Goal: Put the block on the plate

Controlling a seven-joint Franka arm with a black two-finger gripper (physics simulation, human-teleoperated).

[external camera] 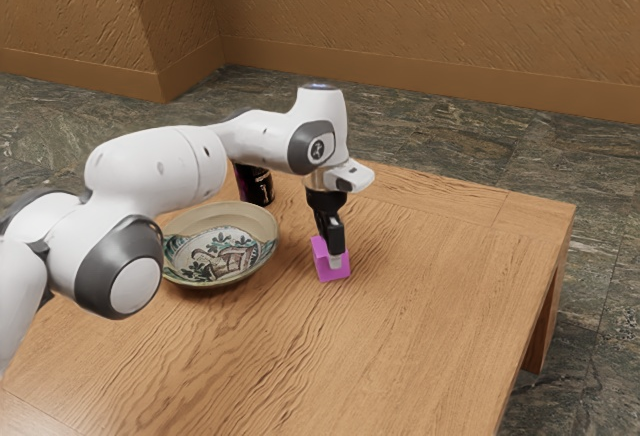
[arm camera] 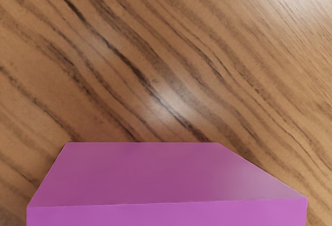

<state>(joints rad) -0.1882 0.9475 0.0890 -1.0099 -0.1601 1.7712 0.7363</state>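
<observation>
Textured brown walls [external camera: 420, 16] are seen at twelve o'clock in the exterior view, with a dark stone floor [external camera: 420, 126] laid before them. A wooden desk [external camera: 440, 306] is set across the middle and toward six o'clock. The white arm [external camera: 160, 171] is extended over it from nine o'clock. On the desk, a wide plate [external camera: 263, 218] (deep enough to be taken for a bowl, and painted inside) is partly covered by the arm. The black hand [external camera: 336, 260] is pointed down at the block, at about three o'clock from the plate; whether it is clamped on the block or standing apart cannot be told. A dark can [external camera: 258, 187], partly hidden, is placed just beside the plate at one o'clock. The magenta block [external camera: 323, 265] is found at the hand, off the plate; in the wrist view, wood grain is seen beyond its flat face.
</observation>
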